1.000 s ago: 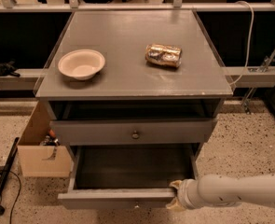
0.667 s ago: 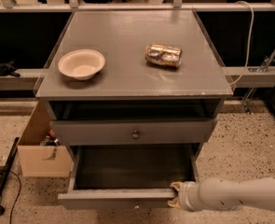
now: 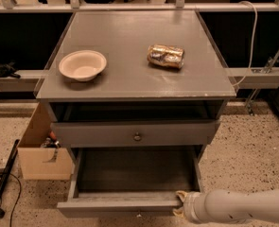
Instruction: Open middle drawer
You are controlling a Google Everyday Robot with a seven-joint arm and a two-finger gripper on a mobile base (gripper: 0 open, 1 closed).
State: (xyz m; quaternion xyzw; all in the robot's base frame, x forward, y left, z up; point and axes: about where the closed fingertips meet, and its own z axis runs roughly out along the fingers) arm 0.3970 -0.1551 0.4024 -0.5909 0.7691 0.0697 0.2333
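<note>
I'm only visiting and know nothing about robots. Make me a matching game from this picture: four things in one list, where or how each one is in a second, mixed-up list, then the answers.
Things
1. bowl
2. shiny crumpled object
3. middle drawer
4. gripper

Places or states
A. pulled out, plain grey inside showing
B. on the cabinet top, left side
C. at the open drawer's front edge, right end
D. lying on the cabinet top, right side

Pairs: 1-B, 2-D, 3-A, 4-C
</note>
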